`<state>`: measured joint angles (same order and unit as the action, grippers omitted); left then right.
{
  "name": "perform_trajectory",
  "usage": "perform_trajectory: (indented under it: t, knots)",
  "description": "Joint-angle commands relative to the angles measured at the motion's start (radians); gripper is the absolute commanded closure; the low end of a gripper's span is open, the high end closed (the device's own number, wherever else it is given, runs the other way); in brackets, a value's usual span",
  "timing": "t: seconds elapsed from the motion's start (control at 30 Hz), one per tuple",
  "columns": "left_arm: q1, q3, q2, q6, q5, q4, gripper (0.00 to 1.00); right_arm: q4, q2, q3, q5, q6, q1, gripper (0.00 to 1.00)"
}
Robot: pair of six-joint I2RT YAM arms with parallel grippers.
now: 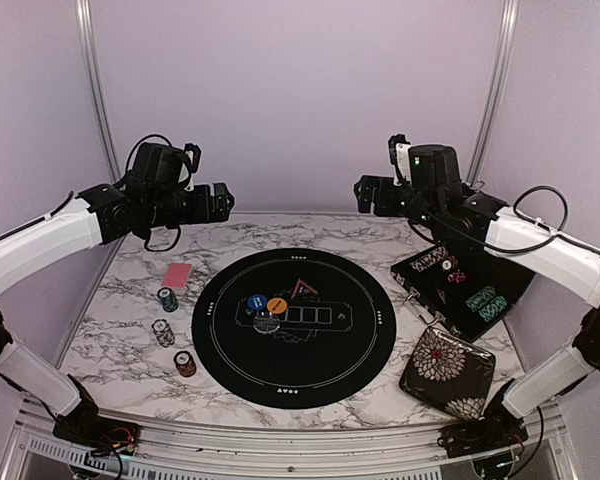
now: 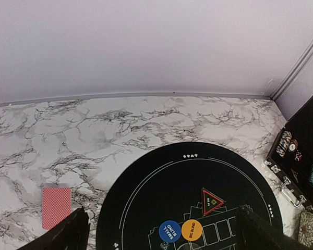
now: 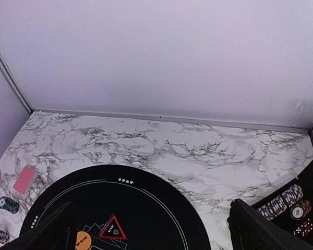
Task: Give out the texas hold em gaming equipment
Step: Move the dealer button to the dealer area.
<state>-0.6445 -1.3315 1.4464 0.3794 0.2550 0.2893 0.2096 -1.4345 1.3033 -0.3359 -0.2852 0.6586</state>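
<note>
The left hand (image 1: 220, 198) and right hand (image 1: 366, 192) were held spread; the three chip stacks (image 1: 163, 332) were seen together only from above.

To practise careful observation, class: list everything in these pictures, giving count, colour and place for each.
table: one, white marble, under everything
mat: one, black, round, table centre
cards: one pile, pink-red, left of mat
chip stacks: three, striped, left of mat
blue disc: one, on mat
orange disc: one, beside blue disc
triangle: one, red-edged black, on mat
case: one, black, open, right of mat
pouch: one, floral, near right
left tool: black, open, raised
right tool: black, open, raised
</note>
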Motion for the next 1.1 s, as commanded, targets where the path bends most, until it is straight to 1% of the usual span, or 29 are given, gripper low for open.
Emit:
perform_trajectory:
  t: [0.0,0.23,0.37,0.43,0.57,0.67,0.87,1.07]
  knots:
    - [0.011,0.022,-0.038,0.006,0.001,0.038,0.01,0.053,-0.013,-0.002,0.008,-0.014,0.001,0.02]
    - [0.018,0.03,-0.053,0.005,-0.003,0.041,0.01,0.099,-0.039,-0.009,0.025,-0.003,0.004,0.01]
    - [0.027,0.06,-0.069,0.017,0.0,0.04,0.01,0.142,-0.087,0.008,0.052,0.022,0.044,0.02]
    - [0.034,0.076,-0.081,0.025,-0.003,0.04,0.01,0.15,-0.112,0.009,0.098,0.024,0.074,0.01]
    - [0.047,0.122,-0.123,0.037,-0.004,0.043,0.01,0.161,-0.184,0.014,0.194,0.009,0.115,0.05]
    - [0.068,0.156,-0.15,0.046,-0.011,0.045,0.01,0.182,-0.253,0.039,0.209,0.018,0.166,0.07]
    - [0.109,0.198,-0.188,0.053,-0.026,0.052,0.01,0.237,-0.418,0.152,0.292,-0.004,0.25,0.13]
    - [0.129,0.219,-0.204,0.053,-0.045,0.051,0.01,0.281,-0.55,0.235,0.325,-0.03,0.323,0.15]
